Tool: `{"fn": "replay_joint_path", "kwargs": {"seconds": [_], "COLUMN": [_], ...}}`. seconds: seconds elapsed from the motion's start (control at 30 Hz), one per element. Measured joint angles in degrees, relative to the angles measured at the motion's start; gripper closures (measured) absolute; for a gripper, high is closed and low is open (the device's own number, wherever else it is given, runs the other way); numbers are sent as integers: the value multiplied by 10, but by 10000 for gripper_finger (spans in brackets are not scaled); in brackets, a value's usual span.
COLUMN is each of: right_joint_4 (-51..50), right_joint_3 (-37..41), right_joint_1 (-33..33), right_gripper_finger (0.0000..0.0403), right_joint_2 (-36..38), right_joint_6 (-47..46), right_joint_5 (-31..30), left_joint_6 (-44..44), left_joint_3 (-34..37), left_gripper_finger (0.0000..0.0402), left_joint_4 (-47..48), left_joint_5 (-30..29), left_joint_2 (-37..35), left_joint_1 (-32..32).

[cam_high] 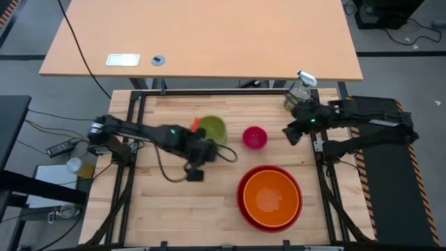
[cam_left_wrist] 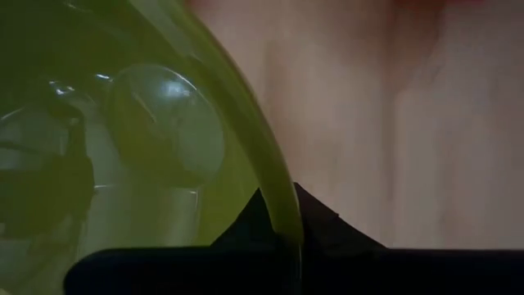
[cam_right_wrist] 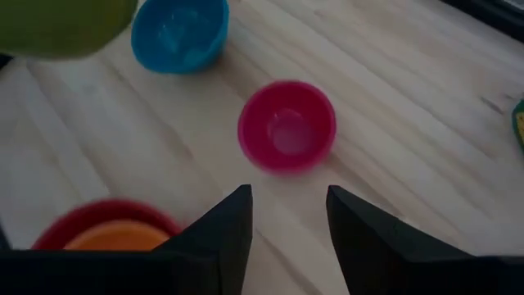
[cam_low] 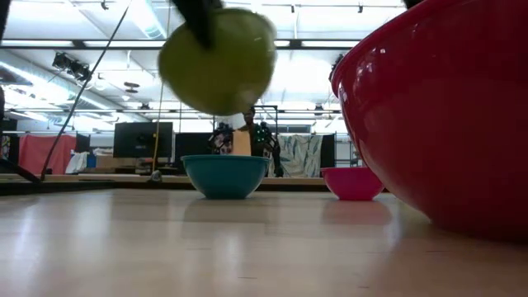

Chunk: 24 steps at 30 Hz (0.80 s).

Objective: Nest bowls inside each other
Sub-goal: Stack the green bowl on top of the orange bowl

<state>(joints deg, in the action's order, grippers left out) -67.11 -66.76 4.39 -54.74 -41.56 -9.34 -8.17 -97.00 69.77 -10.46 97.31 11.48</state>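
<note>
A green bowl hangs tilted in the air above the table, and my left gripper is shut on it. In the low view a blue bowl rests on its base on the table below and beyond it; the high view hides it under the green one. A small pink bowl sits upright to the right. An orange bowl lies nested in a big red bowl near the front edge. My right gripper hovers open at the table's right side, pointing down toward the pink bowl. My left gripper holds the green bowl by its rim, at the bowl's near side. One finger is inside the bowl and one outside. The fingers come from above, slanting down. The bowl is lifted clear of the table and tilted.
A spray bottle stands at the table's far right corner. A second, lighter table lies beyond the far edge. A cup sits off the left side. Bare wood lies at the front left.
</note>
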Motion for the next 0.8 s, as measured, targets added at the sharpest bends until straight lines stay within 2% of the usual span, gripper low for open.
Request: {"fn": "replay_joint_path", "kwargs": {"seconds": [0.1, 0.2, 0.4, 0.6, 0.8], "right_joint_4": [-30, -53, -66, -61, -55], "right_joint_3": [0, 0, 0, 0, 0], "right_joint_1": [1, -4, -6, -5, -4], "right_gripper_finger": [237, 237, 238, 237, 238], "right_joint_2": [34, 60, 97, 123, 136], "right_joint_6": [12, 20, 60, 62, 62], "right_joint_5": [21, 24, -24, -70, -75], "left_joint_6": [-50, -62, -74, -47, 29], "left_joint_3": [-90, -189, -381, -353, -353], "left_gripper_finger": [391, 390, 390, 390, 390], "left_joint_4": [-13, -21, -25, -154, -223], "left_joint_5": [5, 5, 4, 53, 51], "left_joint_2": [75, 151, 289, 296, 296], "left_joint_1": [24, 43, 59, 64, 75]}}
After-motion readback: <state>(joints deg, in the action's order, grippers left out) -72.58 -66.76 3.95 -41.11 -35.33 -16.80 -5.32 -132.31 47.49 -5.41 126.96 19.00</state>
